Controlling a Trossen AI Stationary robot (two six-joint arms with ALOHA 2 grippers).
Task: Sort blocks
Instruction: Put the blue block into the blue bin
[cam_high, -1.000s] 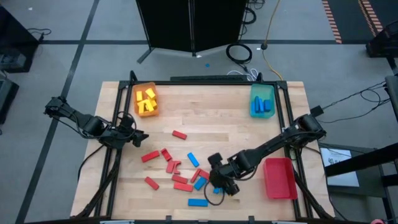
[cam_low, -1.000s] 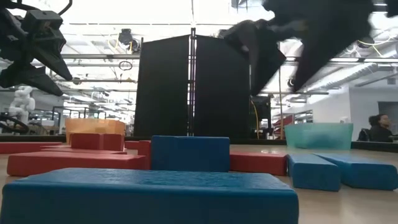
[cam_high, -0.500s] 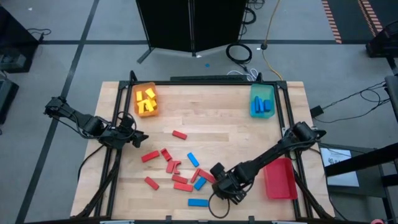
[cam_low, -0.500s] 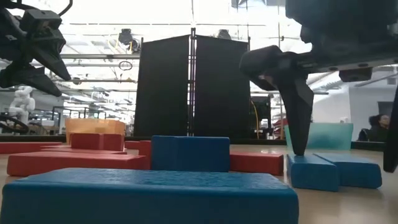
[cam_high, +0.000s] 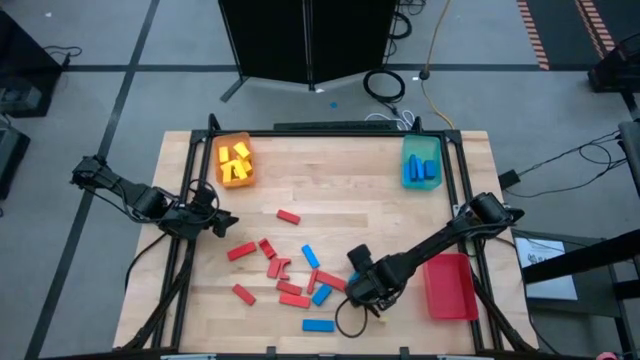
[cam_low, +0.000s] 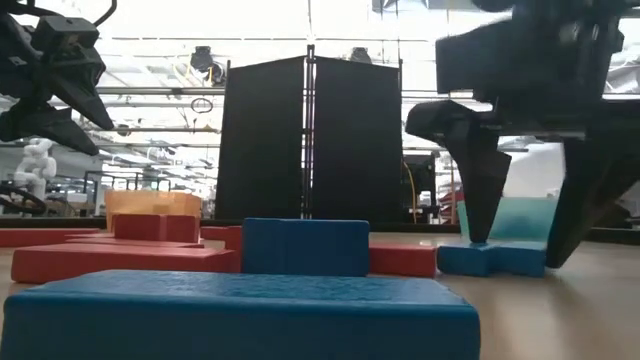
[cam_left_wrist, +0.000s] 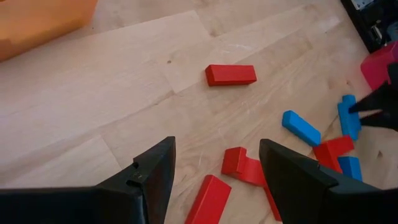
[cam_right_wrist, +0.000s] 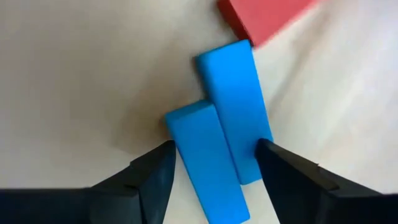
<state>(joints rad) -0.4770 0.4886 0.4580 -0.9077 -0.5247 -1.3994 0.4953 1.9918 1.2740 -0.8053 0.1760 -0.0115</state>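
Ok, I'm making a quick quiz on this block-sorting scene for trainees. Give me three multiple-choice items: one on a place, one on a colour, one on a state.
1. Where is the right gripper?
A. over the orange tray
B. low at the table's near edge, by the loose blocks
C. over the teal tray

2. What colour are the two blocks between its fingers?
A. blue
B. yellow
C. red

3. How is the left gripper?
A. shut on a red block
B. open, holding nothing
C. inside a tray

Key: 1 B, the high view shows it there. 2 A, the right wrist view shows both blue. 3 B, the left wrist view shows spread, empty fingers.
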